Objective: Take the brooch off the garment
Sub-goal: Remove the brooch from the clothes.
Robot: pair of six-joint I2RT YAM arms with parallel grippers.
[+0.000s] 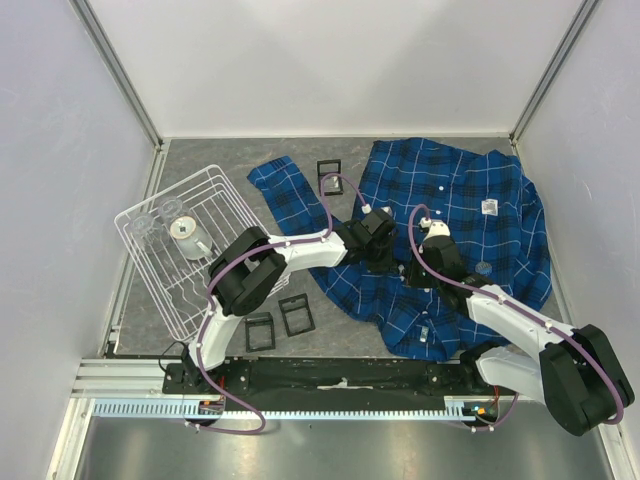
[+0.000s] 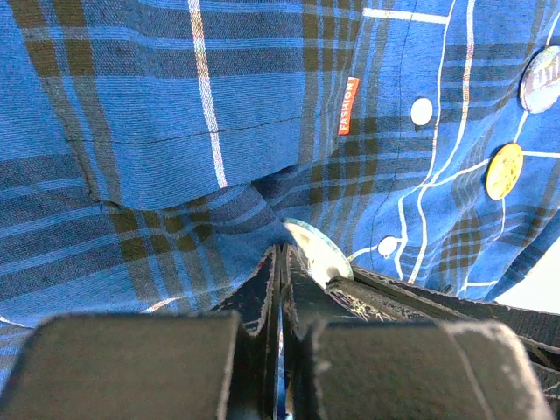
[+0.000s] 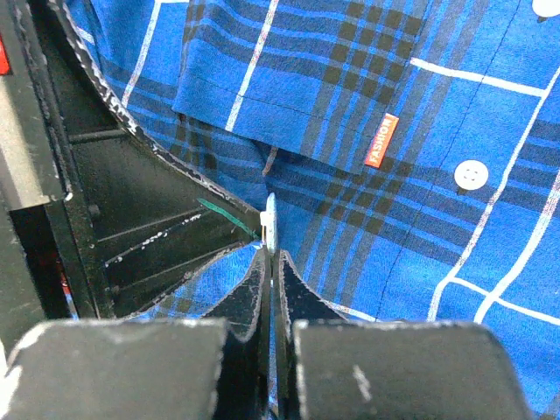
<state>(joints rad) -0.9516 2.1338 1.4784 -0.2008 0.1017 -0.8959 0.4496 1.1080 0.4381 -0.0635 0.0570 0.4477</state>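
Near edge: both arm bases are bolted to the rail at the front of the counter [image 1: 325,340]. Just beyond the left base, two black square frames [image 1: 296,315] lie flat side by side on bare counter, near the lower hem of the garment [image 1: 455,190] but clear of it.

Middle: the left end effector [image 2: 280,252] and the right end effector [image 3: 267,255] meet tip to tip on the garment's front, beside the chest pocket and its orange label [image 3: 381,140]. Both sets of jaws are fully closed. The brooch [image 2: 315,247], a pale round disc, stands on edge at the right end effector's closed tips, with the left one's fingertip just beside it. Whether either pair pinches the disc or only cloth cannot be told. A yellow round badge [image 2: 505,171] sits further along the button row.

Left side: a white wire basket [image 1: 160,285] stands near the left wall. A strip of bare counter separates it from the garment's sleeve.

Far: the garment is spread over the right half of the counter, with its right edge close to the right wall and its top edge close to the far wall. A third black frame [image 1: 329,172] lies between sleeve and body. The far-left corner is open counter
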